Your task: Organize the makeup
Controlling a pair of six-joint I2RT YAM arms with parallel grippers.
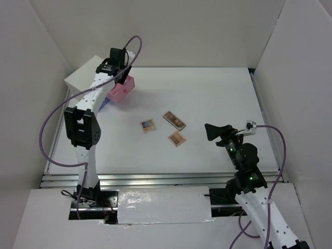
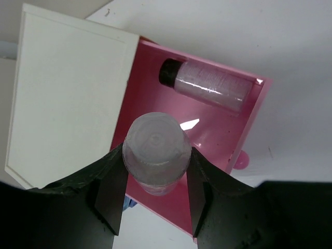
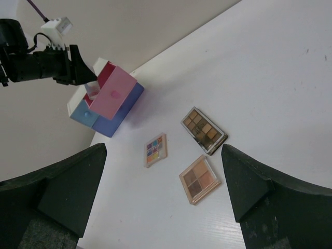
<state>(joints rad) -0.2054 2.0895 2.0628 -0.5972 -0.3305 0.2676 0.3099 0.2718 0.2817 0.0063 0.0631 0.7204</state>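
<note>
My left gripper [image 2: 157,155] is shut on a small clear bottle [image 2: 156,140], held above the open pink drawer [image 2: 218,129]. Inside that drawer lies a clear dark-capped tube [image 2: 207,85]. From above, the left gripper [image 1: 118,67] hangs over the pink drawer [image 1: 123,91] at the far left. Three palettes lie mid-table: a multicoloured one [image 1: 148,125], a long dark brown one [image 1: 175,120] and a tan square one [image 1: 177,138]. My right gripper [image 1: 215,132] stands open to their right, above the table, with nothing between its fingers.
The white box [image 1: 83,78] stands against the left wall, with its pink drawer pulled out. White walls enclose the table on the left, back and right. The left arm's purple cable [image 1: 52,119] loops beside the arm.
</note>
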